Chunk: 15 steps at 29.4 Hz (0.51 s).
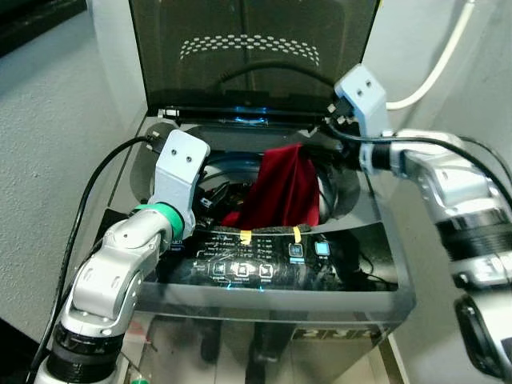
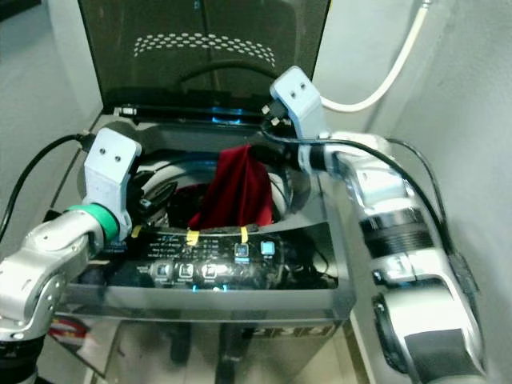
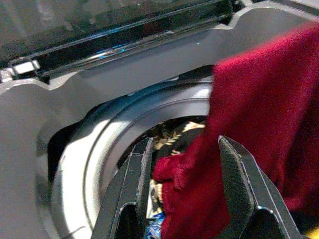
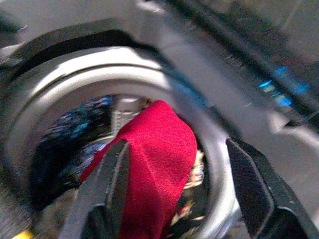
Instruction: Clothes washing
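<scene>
In a narrow laundry corner with pale walls, a top-loading washing machine stands with its lid raised. Nearest the camera, its lit control panel glows; beyond it a red garment hangs down into the drum, part inside with other clothes. The left hand, fingers spread and released, sits at the drum's left rim with the red cloth beyond its fingers. Farther back, the right hand hovers open above the drum. Loading looks unfinished; the cloth is best gripped near its hanging edge and pushed fully down, clear of the rim.
</scene>
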### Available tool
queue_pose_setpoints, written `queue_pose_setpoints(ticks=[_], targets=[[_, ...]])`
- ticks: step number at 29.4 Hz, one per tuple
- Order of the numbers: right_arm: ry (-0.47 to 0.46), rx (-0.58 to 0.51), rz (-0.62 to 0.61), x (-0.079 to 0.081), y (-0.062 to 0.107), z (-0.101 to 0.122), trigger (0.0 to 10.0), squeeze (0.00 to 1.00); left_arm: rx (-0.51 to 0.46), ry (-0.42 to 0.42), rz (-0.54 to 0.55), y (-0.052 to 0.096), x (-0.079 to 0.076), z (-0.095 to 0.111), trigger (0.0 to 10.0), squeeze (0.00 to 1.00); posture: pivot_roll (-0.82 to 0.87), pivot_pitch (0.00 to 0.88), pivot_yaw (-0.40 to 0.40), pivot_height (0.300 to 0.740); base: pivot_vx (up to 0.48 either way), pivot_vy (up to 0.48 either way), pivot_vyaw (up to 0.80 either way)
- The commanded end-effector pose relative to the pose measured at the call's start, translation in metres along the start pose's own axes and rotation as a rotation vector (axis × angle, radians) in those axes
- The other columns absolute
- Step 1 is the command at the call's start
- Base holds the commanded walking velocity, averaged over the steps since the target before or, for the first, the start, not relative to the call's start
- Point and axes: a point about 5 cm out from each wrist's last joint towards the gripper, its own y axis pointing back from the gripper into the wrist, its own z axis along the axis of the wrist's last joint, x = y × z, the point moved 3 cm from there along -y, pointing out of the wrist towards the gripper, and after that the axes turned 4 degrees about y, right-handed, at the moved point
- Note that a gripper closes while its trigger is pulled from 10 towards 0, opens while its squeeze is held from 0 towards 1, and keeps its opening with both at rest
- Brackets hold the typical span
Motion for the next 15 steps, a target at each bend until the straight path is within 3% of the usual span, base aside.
queue_pose_setpoints(ticks=[1,2,3,5,6,7,8,9,10,11,13,14,15], targets=[[-0.02,-0.046,-0.008,-0.001,0.006,0.007,10.0,0.02,0.011,-0.007,-0.001,0.0,-0.001,-0.002,10.0,0.0,0.06,0.027,0.032,0.74,0.0,0.0,0.0],[-0.02,-0.046,-0.008,-0.001,0.006,0.007,10.0,0.02,0.011,-0.007,-0.001,0.0,-0.001,-0.002,10.0,0.0,0.06,0.027,0.032,0.74,0.0,0.0,0.0],[-0.078,-0.162,-0.122,-0.013,0.01,0.019,10.0,0.0,0.0,0.002,0.013,-0.001,0.002,0.001,10.0,0.0,0.06,0.02,0.047,0.74,0.0,0.0,0.0],[-0.078,-0.162,-0.122,-0.013,0.01,0.019,10.0,0.0,0.0,0.002,0.013,-0.001,0.002,0.001,10.0,0.0,0.06,0.02,0.047,0.74,0.0,0.0,0.0],[-0.18,-0.351,-0.26,-0.029,0.018,0.038,10.0,0.0,-0.016,0.009,0.033,-0.003,0.006,0.004,10.0,0.0,0.06,0.018,0.058,0.74,0.0,0.0,0.0],[-0.387,-0.541,-0.25,-0.03,0.026,0.048,10.0,0.0,-0.035,0.02,0.049,-0.004,0.01,0.008,10.0,0.0,0.06,0.017,0.063,0.74,0.0,0.0,0.0],[-0.387,-0.541,-0.25,-0.03,0.026,0.048,10.0,0.0,-0.035,0.02,0.049,-0.004,0.01,0.008,10.0,0.0,0.06,0.017,0.063,0.74,0.0,0.0,0.0],[-0.473,-0.632,-0.168,-0.019,0.03,0.049,10.0,0.0,-0.044,0.024,0.058,-0.005,0.011,0.01,10.0,0.0,0.06,0.017,0.063,0.74,0.0,0.0,0.0],[-0.473,-0.632,-0.168,-0.019,0.03,0.049,10.0,0.0,-0.044,0.024,0.058,-0.005,0.011,0.01,10.0,0.0,0.06,0.017,0.063,0.74,0.0,0.0,0.0],[-0.507,-0.67,-0.086,-0.008,0.032,0.048,10.0,0.0,-0.048,0.026,0.061,-0.006,0.012,0.011,10.0,0.0,0.06,0.017,0.063,0.74,0.0,0.0,0.0],[-0.507,-0.67,-0.086,-0.008,0.032,0.048,10.0,0.0,-0.048,0.026,0.061,-0.006,0.012,0.011,10.0,0.0,0.06,0.017,0.063,0.74,0.0,0.0,0.0],[-0.506,-0.609,-0.032,0.004,0.028,0.038,10.0,0.0,-0.045,0.024,0.055,-0.006,0.011,0.011,10.0,0.0,0.06,0.018,0.07,0.74,0.0,0.0,0.0],[-0.413,-0.486,-0.046,0.012,0.023,0.024,10.0,0.0,-0.039,0.016,0.048,-0.006,0.011,0.011,10.0,0.0,0.07,0.025,0.082,0.74,0.0,0.0,0.0]])
